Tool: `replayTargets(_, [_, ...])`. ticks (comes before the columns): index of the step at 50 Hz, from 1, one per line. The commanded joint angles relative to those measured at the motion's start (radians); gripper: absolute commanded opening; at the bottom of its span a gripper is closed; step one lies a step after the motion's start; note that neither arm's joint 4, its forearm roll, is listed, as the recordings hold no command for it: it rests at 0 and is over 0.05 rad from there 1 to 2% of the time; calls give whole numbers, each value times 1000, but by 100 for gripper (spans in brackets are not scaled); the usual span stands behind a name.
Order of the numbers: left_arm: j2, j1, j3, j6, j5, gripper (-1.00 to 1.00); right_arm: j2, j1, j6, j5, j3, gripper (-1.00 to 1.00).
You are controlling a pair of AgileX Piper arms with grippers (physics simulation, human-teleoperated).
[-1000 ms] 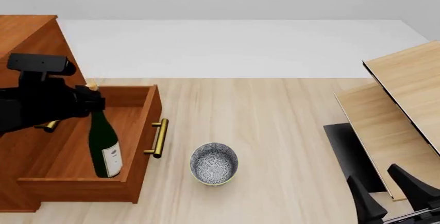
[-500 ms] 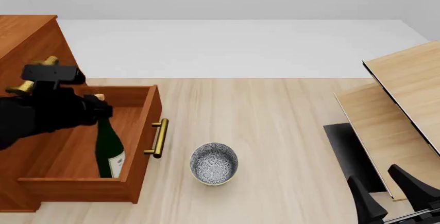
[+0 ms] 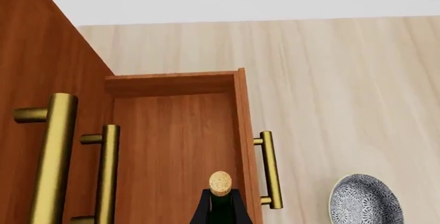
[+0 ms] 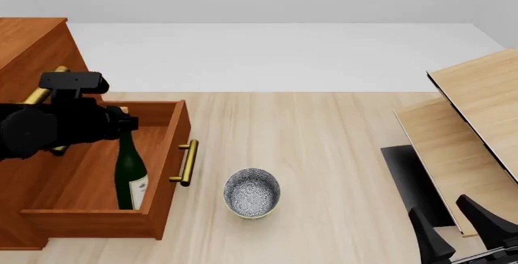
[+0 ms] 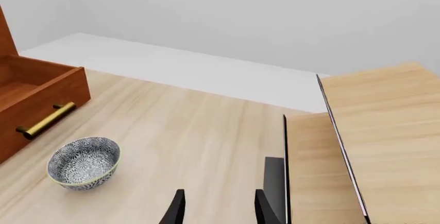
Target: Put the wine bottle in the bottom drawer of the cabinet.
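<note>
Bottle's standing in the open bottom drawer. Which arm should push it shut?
Left, probably. The left gripper is above the wine bottle, near the bottom drawer handle. The right gripper sits far across the table.

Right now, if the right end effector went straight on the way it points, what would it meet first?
Probably nothing soon: ahead of the right end effector lies bare table. The patterned bowl sits off to one side and the light-wood shelf unit to the other. Depth is uncertain.
</note>
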Motion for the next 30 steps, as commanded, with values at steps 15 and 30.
replayTargets(15, [154,-43,27,-10,-19,-100,9,-5,2,-7,3,100])
replayTargets(30, [220,-42,60,-26,-87,-100,-4,-7,1,8,3,100])
